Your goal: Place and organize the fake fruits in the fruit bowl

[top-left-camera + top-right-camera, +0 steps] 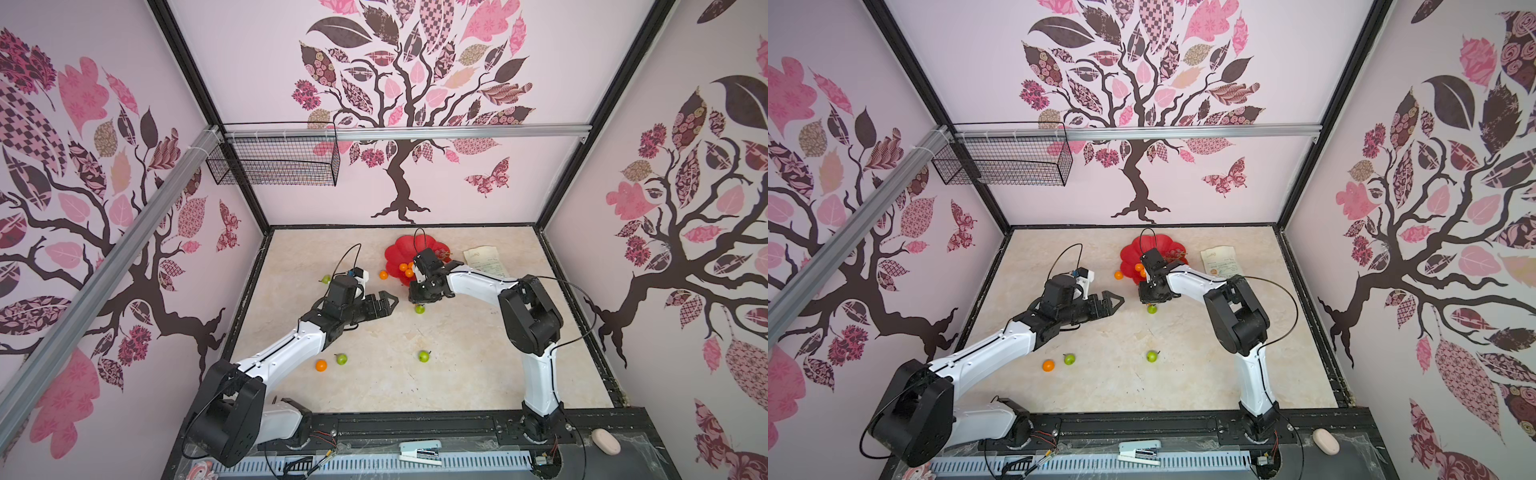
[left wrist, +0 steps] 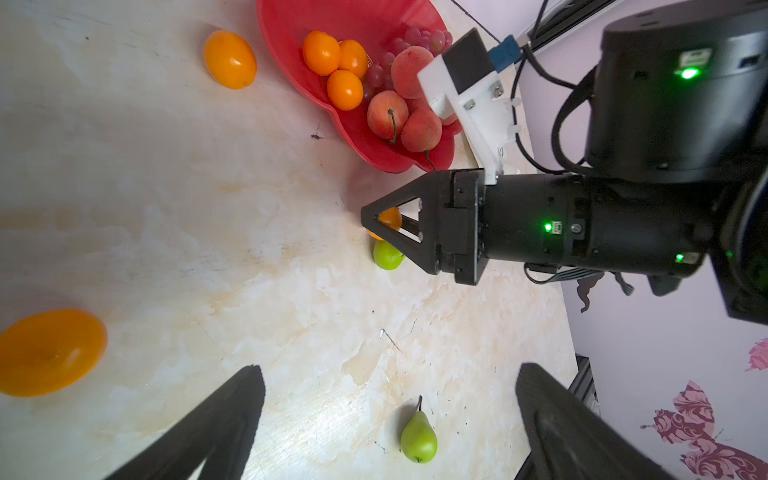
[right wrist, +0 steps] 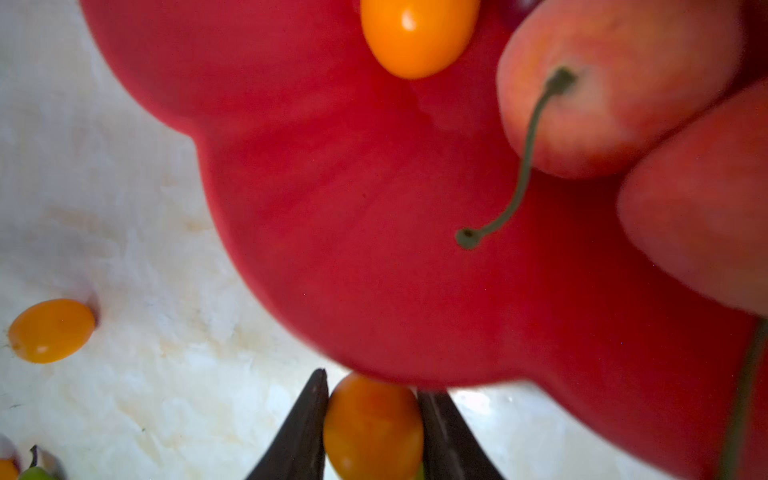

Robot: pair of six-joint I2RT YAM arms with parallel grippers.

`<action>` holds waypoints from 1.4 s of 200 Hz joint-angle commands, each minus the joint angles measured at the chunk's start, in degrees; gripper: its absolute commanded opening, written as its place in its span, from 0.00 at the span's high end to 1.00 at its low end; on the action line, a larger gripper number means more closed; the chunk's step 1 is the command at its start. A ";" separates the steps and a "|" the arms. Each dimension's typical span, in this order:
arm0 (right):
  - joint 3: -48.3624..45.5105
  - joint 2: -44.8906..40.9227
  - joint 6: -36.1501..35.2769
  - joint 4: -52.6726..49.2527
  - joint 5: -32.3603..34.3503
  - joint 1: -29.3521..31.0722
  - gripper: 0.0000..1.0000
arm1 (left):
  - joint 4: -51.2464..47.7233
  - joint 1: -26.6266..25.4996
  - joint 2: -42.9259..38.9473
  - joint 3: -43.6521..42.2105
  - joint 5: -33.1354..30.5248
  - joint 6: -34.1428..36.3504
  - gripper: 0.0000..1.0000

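Beige marble-look tabletop [image 1: 457, 374] w/ tree-decal walls [image 1: 519, 187]

The red flower-shaped plastic dish [image 2: 286, 50] looks smooth and glossy. The orange oval fruits [image 3: 417, 35] are shiny plastic with bright highlights, the pink-red peaches [image 3: 615, 83] look matt and slightly velvety, and the green pear [image 2: 418, 436] has a smooth, soft sheen. The cream marbled surface [image 2: 166, 208] is smooth with a faint shine and small scuffs, the black fingers [image 2: 224, 424] are matt, finely ribbed plastic, and the black basket [image 1: 274, 166] is thin wire mesh.
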 commanded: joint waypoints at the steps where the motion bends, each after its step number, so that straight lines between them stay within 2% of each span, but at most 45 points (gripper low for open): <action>1: 0.21 -6.08 -0.68 -1.83 0.52 0.24 0.64 | -0.48 -0.26 -1.27 1.97 0.40 0.81 0.02; 68: 5.48 -7.10 -2.36 -4.96 1.69 0.09 0.64 | -4.41 0.03 2.53 8.44 -2.10 3.15 0.02; 206: 19.42 6.64 -4.21 -8.18 4.37 -1.60 0.64 | -5.14 4.82 13.45 18.91 0.59 4.33 0.02; 280: 29.20 15.08 -4.69 -11.22 5.26 -1.85 0.64 | -5.10 5.45 15.55 19.73 1.52 4.77 0.02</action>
